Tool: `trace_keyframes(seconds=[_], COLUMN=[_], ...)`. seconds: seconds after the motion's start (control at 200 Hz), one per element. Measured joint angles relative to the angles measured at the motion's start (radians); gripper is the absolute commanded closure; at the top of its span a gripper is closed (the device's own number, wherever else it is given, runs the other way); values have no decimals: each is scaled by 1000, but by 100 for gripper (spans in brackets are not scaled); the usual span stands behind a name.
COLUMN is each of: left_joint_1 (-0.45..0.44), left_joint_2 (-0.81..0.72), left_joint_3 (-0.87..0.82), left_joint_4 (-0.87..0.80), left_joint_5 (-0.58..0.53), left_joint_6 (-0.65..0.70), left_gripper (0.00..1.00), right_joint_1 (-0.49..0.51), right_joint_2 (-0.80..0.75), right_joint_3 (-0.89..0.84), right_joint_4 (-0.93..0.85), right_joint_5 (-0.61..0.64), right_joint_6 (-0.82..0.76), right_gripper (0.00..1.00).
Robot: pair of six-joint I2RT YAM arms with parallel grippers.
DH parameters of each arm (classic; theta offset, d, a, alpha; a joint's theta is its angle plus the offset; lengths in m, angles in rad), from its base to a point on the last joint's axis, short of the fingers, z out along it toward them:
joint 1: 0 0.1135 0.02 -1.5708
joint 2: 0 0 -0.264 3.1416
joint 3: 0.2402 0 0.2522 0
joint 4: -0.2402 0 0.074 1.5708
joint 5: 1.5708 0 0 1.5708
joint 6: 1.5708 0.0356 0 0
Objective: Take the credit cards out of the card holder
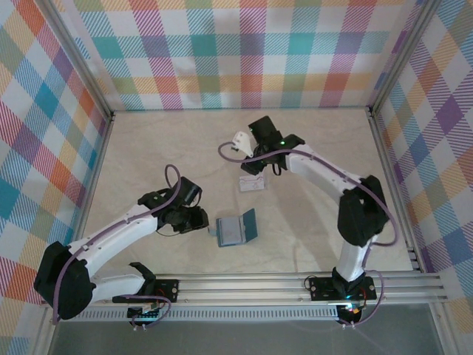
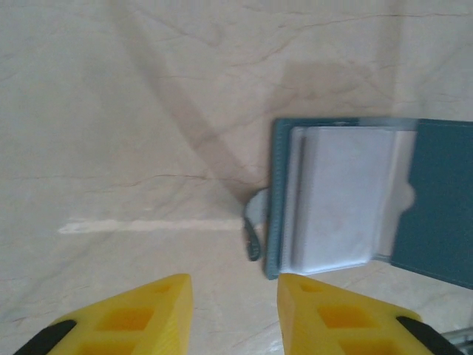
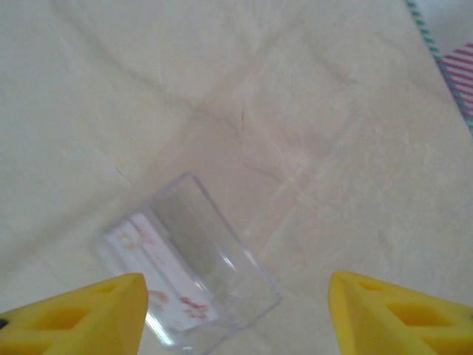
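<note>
Left gripper (image 2: 233, 279) is down low over the table (image 1: 148, 148), yellow fingers only narrowly apart with nothing between them, still moving just short of the card holder (image 2: 347, 207). From overhead the card holder (image 1: 236, 229) lies open roughly mid-table, toward the near edge. Its long axis runs left to right and its fold line runs near to far. The grey-blue pocket side faces up on the half closest to my left gripper, and the teal half sits on the other side, maybe propped up a bit, hard to say. A small tab (image 2: 253, 222) pokes out of the edge facing the fingers. The pockets look pale and blurry, so I can't tell what's in them. Further back and well apart from it, a clear plastic piece (image 3: 214, 244) lies flat on the table. What looks like a pale card (image 3: 159, 277) with reddish print is under or inside it, can't tell which. Right gripper (image 3: 236, 285) hangs over that one, fingers spread wide, holding nothing.
</note>
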Motion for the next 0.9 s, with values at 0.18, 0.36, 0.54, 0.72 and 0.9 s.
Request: trace_keyframes(seconds=[0.18, 0.36, 0.54, 0.72, 0.9], left_joint_1=[-50, -92, -93, -79, -45], left_joint_2=[82, 187, 262, 298, 298], left_joint_3=[68, 122, 122, 105, 38], left_joint_4=[52, 95, 114, 121, 141], left_joint_5=[50, 80, 84, 81, 81], left_joint_6=[1, 8, 19, 24, 27], left_gripper=[68, 76, 83, 86, 88], right_joint_1=[14, 53, 117, 171, 213], right_joint_2=[-176, -248, -257, -252, -216], right_joint_3=[-142, -279, -366, -394, -399], right_joint_4=[0, 0, 0, -6, 5], right_joint_5=[-119, -225, -298, -345, -362], right_joint_6=[387, 733, 956, 1103, 1210], right_gripper=[51, 58, 64, 71, 76])
